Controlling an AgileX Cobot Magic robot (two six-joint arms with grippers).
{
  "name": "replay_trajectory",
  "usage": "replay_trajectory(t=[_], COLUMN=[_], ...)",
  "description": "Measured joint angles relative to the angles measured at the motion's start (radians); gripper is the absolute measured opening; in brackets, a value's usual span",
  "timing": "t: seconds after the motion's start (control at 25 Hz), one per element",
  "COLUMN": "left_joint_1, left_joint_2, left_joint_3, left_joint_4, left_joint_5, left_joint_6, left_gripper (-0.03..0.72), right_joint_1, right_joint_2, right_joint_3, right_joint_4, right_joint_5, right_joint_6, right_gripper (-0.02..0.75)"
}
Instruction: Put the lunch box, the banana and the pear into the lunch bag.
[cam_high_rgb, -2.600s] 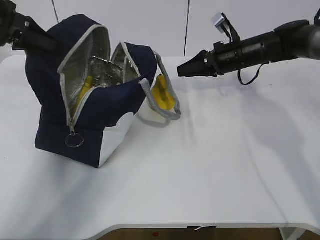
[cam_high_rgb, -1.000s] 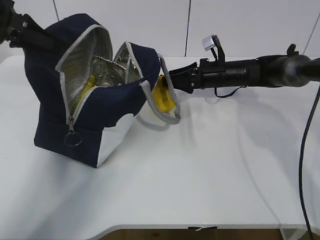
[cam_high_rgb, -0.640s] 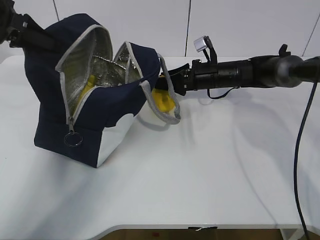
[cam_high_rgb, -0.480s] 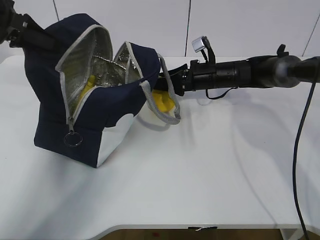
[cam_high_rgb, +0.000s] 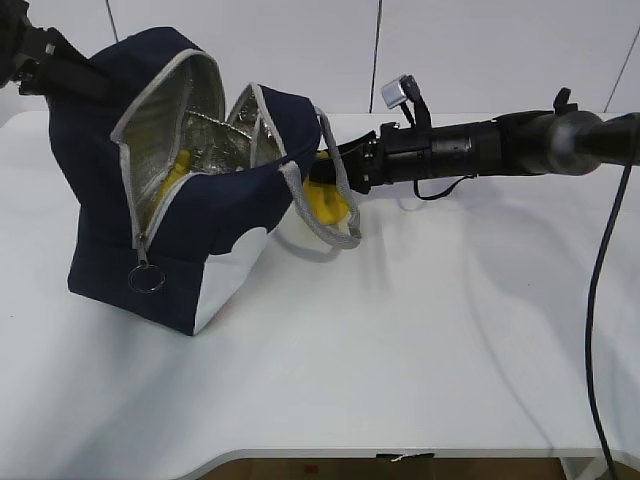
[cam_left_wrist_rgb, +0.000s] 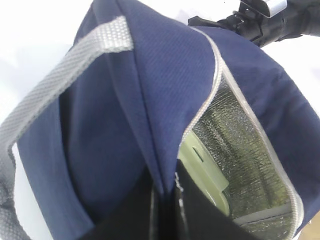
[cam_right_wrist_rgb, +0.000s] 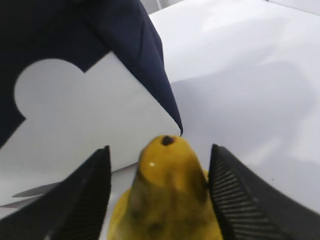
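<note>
The navy lunch bag (cam_high_rgb: 200, 230) stands open at the left, its foil lining showing. The banana (cam_high_rgb: 175, 168) lies inside it. In the left wrist view the lunch box (cam_left_wrist_rgb: 205, 175) with its pale green lid lies inside the bag (cam_left_wrist_rgb: 125, 100). My left gripper (cam_left_wrist_rgb: 167, 200) is shut on the bag's upper flap, at the far left in the exterior view (cam_high_rgb: 70, 75). The yellow pear (cam_high_rgb: 325, 200) sits on the table behind the bag's grey handle (cam_high_rgb: 330, 215). My right gripper (cam_high_rgb: 325, 172) is open, with the pear (cam_right_wrist_rgb: 170, 185) between its fingers (cam_right_wrist_rgb: 160, 150).
The white table (cam_high_rgb: 420, 330) stretches to the front and right. The zipper's ring pull (cam_high_rgb: 148, 281) hangs at the bag's front corner. The bag's white front panel (cam_right_wrist_rgb: 75, 120) is to the left and front of the pear. A black cable (cam_high_rgb: 598, 300) hangs at the far right.
My right arm has reached left and down toward the bag, and its open fingers now stand on either side of the pear. The bag and the left gripper have not moved.
</note>
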Motion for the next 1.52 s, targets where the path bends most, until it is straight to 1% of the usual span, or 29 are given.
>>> replay_trajectory(t=[0.2, 0.24, 0.36, 0.88, 1.24, 1.52], left_joint_1=[0.0, 0.0, 0.0, 0.0, 0.0, 0.0], left_joint_2=[0.0, 0.0, 0.0, 0.0, -0.002, -0.002], left_joint_3=[0.0, 0.0, 0.0, 0.0, 0.0, 0.0], left_joint_4=[0.0, 0.0, 0.0, 0.0, 0.011, 0.012], left_joint_5=[0.0, 0.0, 0.0, 0.0, -0.002, -0.002], left_joint_6=[0.0, 0.0, 0.0, 0.0, 0.0, 0.0], left_gripper=[-0.001, -0.001, -0.001, -0.001, -0.001, -0.001], right_joint_1=[0.0, 0.0, 0.0, -0.006, -0.043, -0.071], right_joint_2=[0.0, 0.0, 0.0, 0.0, -0.013, -0.073], right_joint_3=[0.0, 0.0, 0.0, 0.0, 0.0, 0.0], right_joint_4=[-0.008, -0.008, -0.005, -0.003, -0.027, -0.046], right_joint_5=[-0.025, -0.027, -0.031, -0.038, -0.049, -0.055], right_joint_6=[0.0, 0.0, 0.0, 0.032, 0.045, 0.074], right_gripper=[0.354, 0.331, 0.299, 0.282, 0.279, 0.279])
